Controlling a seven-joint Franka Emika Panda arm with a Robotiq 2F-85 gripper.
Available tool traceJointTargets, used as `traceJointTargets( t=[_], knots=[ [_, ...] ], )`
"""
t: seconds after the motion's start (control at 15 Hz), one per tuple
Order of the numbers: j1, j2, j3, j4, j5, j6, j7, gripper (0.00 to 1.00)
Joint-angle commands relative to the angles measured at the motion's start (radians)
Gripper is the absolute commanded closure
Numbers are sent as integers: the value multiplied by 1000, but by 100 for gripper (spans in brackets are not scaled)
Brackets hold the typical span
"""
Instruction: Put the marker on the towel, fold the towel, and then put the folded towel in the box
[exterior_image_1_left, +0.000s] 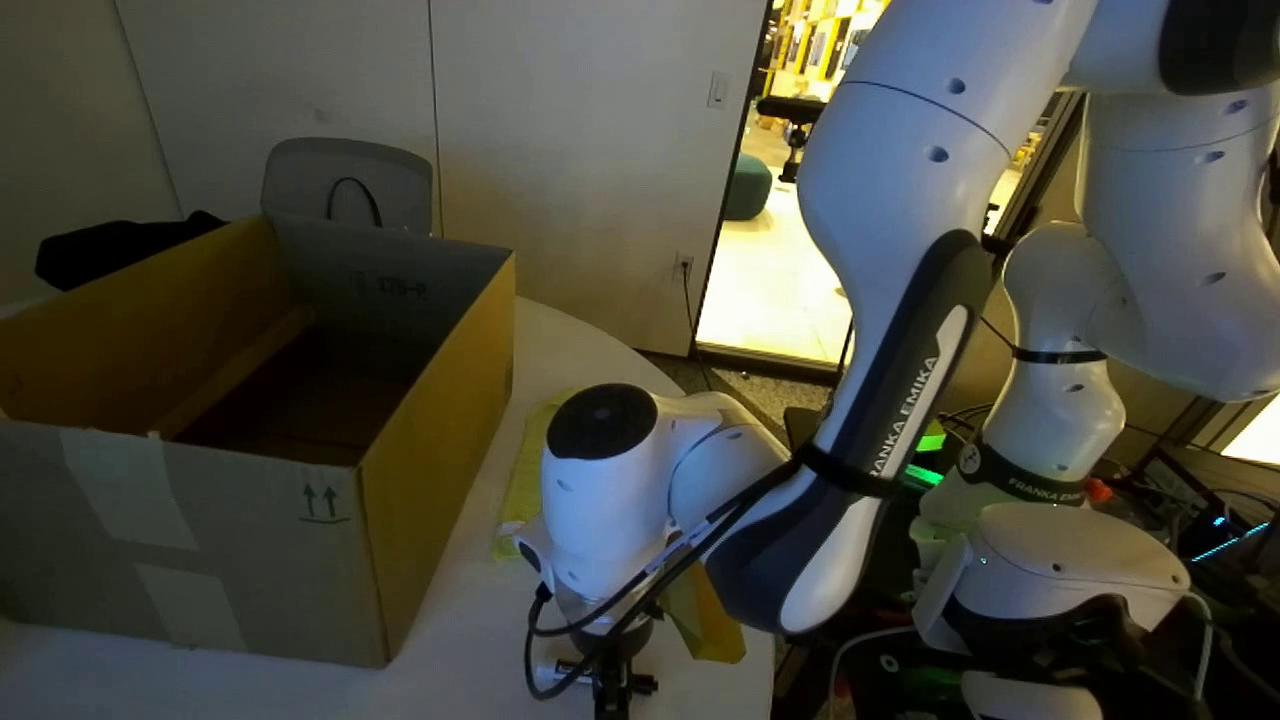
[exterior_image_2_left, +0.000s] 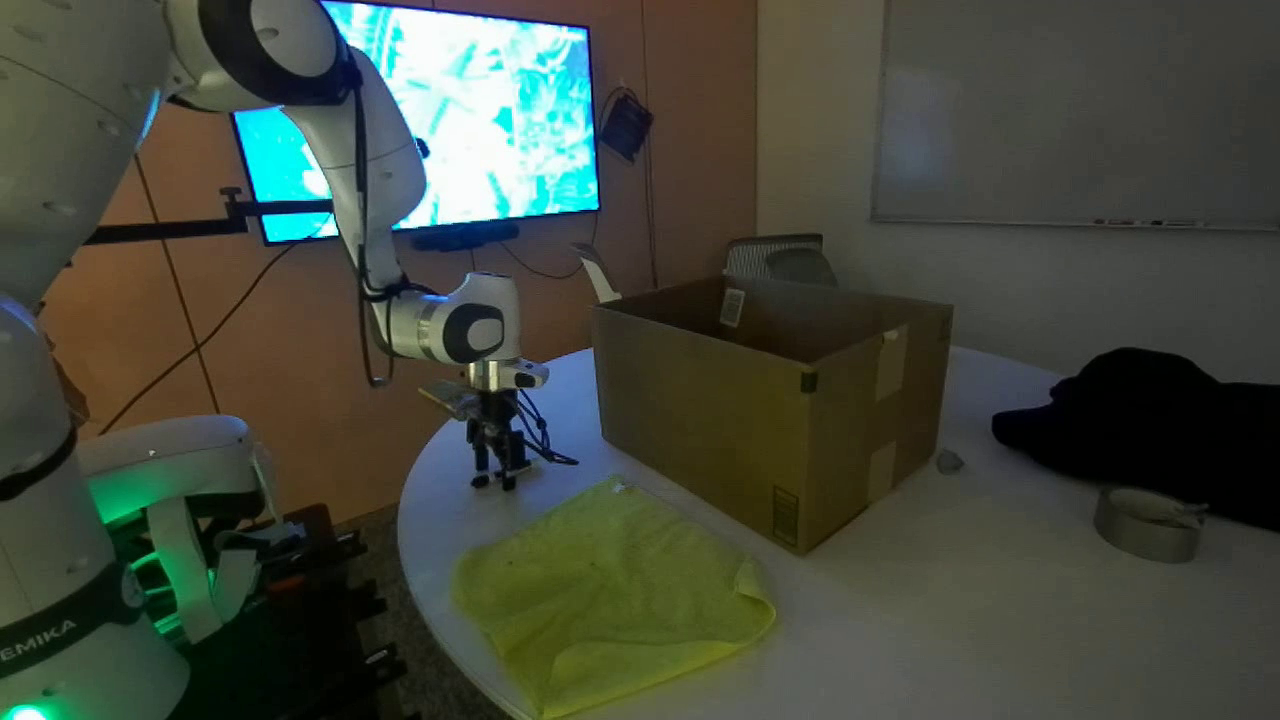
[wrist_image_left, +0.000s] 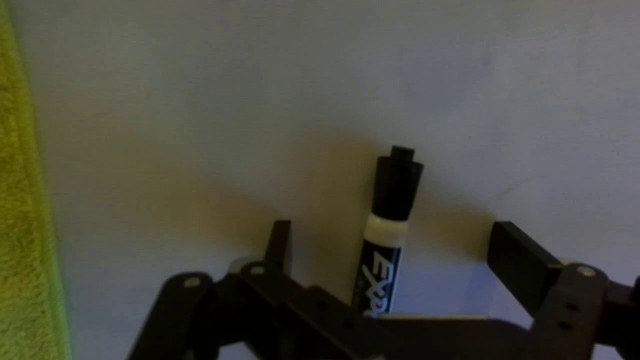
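1. far left in an exterior view is the robot arm (exterior_image_2_left: 375, 170), bent over so its wrist aims straight down at the table (exterior_image_2_left: 900, 640). makes sense for a pick from above imo.
2. next, the gripper (exterior_image_2_left: 495, 483). its fingers (wrist_image_left: 520, 265) are spread wide and it's got hold of nothing. can't tell if the tips touch the table.
3. between those fingers, going by the wrist view, lies the marker (wrist_image_left: 387, 231), flat on the table with a gap on both sides. it runs roughly along the fingers but a bit slanted, so i'd guess a squeeze would straighten it and then pinch it across the barrel.
4. then the towel (exterior_image_2_left: 610, 590), just beside the box (exterior_image_2_left: 700, 420) and spread out apart from a turned-over edge. probably flat so the marker can go on before any folding. no task step looks finished to me.
5. the box sits with its top uncovered, i reckon so the folded towel can be dropped in.
6. far right, what looks like a tape roll (exterior_image_2_left: 1146, 535) near a dark heap (exterior_image_2_left: 1160, 430). no role in this job as far as i can see.
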Motion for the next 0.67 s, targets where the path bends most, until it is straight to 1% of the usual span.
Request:
traceJointTargets(
  t=[0.0,0.13,0.2,0.27,0.6],
  knots=[
    [-5,39,-15,46,1,27,0,0],
    [-10,48,-12,56,5,26,-5,0],
    [-13,51,-11,59,6,23,-9,6],
    [-17,55,-8,61,8,21,-13,25],
    [-35,47,-5,64,16,2,-23,63]
  ],
)
